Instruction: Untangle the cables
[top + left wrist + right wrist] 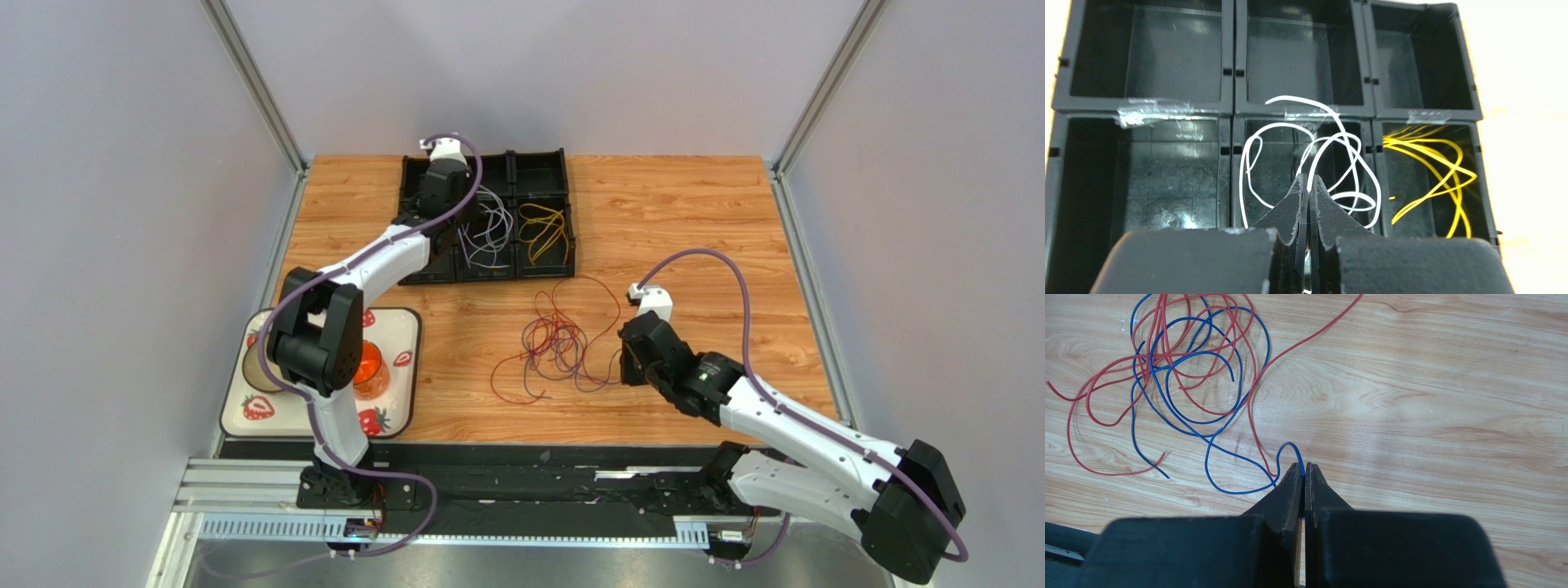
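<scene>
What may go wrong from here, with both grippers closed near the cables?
1. The right gripper is shut on the blue cable, which weaves through the red cable loops. Pulling may tighten the tangle or drag the whole pile.
2. A red strand ends right beside the fingertips and may get caught too.
3. The left gripper is shut just over the white cables in the black tray. Lifting may snag a loop out of its compartment.
</scene>
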Robot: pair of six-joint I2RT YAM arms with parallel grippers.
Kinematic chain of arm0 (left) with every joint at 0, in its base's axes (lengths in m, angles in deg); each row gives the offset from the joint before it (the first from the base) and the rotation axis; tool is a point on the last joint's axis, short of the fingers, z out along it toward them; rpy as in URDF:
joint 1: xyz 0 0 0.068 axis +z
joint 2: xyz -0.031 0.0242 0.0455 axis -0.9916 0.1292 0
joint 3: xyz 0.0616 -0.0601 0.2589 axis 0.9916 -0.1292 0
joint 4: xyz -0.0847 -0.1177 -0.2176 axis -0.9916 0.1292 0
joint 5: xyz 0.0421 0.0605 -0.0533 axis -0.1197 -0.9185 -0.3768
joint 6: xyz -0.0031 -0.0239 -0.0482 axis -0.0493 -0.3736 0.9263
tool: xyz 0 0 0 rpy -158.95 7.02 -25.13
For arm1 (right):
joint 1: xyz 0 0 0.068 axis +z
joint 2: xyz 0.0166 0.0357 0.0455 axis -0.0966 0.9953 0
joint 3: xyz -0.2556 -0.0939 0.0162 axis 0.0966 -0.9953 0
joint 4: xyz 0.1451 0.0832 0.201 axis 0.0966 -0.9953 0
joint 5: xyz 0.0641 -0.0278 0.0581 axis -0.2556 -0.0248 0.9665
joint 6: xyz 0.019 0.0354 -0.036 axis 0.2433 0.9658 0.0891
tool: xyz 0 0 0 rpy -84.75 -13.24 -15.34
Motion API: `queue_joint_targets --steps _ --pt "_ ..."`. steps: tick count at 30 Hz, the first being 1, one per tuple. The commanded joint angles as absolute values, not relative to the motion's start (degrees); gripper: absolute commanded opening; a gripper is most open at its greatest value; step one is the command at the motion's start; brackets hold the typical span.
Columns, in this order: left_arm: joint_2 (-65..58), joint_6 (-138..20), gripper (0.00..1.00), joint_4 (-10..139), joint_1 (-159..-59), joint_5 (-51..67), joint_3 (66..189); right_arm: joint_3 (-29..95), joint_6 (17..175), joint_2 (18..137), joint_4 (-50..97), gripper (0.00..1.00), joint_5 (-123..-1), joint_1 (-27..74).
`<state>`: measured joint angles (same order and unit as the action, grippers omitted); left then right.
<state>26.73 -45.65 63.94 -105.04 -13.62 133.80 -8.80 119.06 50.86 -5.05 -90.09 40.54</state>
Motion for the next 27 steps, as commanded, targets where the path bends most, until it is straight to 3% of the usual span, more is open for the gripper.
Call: queue_joint_targets --steps 1,11,27 --pt "29.91 -44.01 0.00 65.23 -104.73 -13.05 135.59 -7.33 119.01 50.81 -2.53 0.00 -89.99 40.60" --pt "33.52 -43.57 0.01 68.92 -104.46 -9.71 138.76 -6.72 119.01 50.72 -3.41 0.00 -89.64 40.51" --pt "26.32 -46.47 0.59 76.40 -104.46 -7.60 140.70 -2.68 118.57 50.72 -5.87 0.00 -89.64 40.60"
